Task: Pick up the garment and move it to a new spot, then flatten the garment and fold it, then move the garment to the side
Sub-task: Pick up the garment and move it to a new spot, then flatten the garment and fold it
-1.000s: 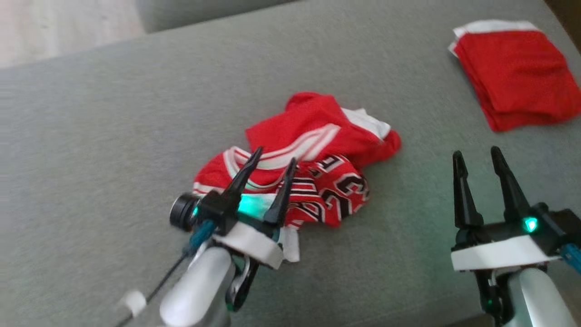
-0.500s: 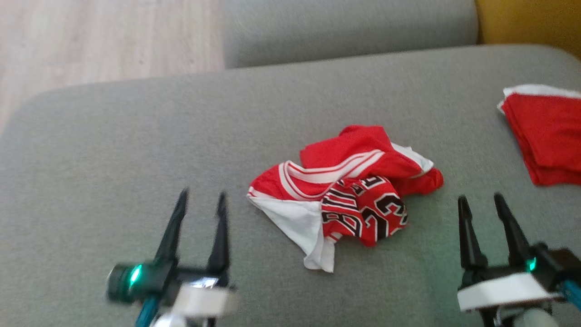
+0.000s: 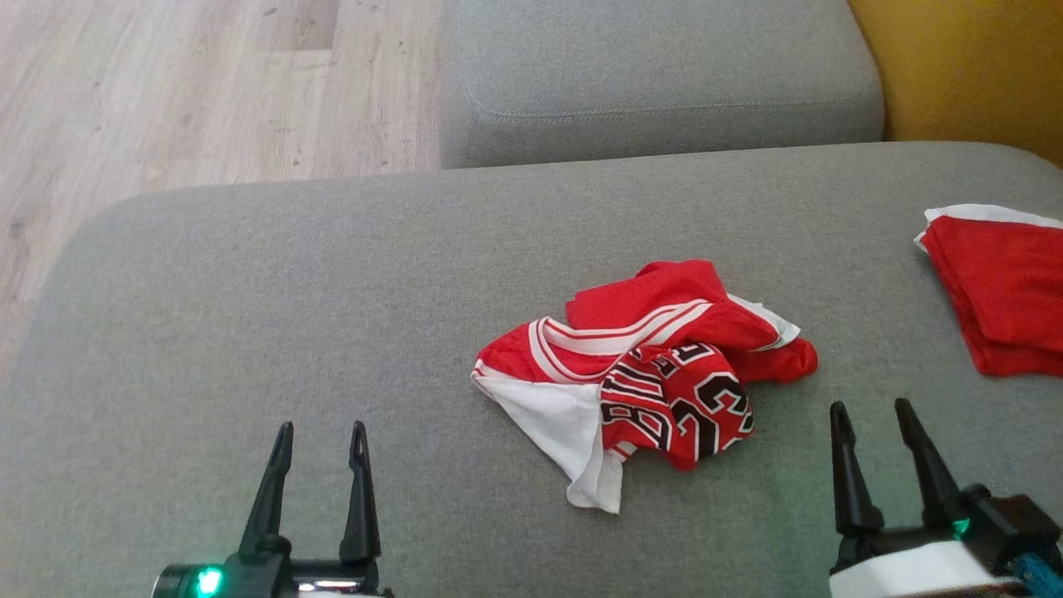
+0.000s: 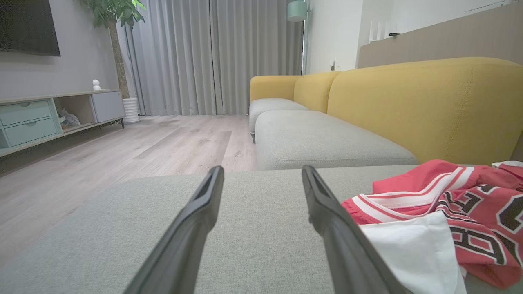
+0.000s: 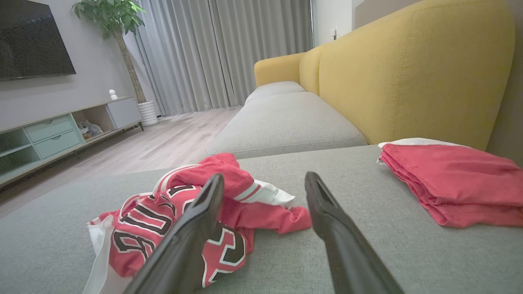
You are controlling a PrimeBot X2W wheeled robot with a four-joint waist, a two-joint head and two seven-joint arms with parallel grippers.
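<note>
Left tool (image 3: pixel 322 425), right tool (image 3: pixel 869 405): both spread wide, empty. Crumpled garment (image 3: pixel 656 374) on sofa cushion (image 3: pixel 249 332), ahead between them, untouched. Likely flattening next: pinch opposite edges, single layer, pull apart low.

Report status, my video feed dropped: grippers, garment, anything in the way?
Open and empty: left gripper, right gripper. The jersey lies crumpled on the grey cushion between them. A folded red garment sits far right, apart from it.

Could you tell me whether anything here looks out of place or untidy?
Yes: the red jersey lies crumpled in a heap, white inside flipped out, unlike the neatly folded red garment to its right.
</note>
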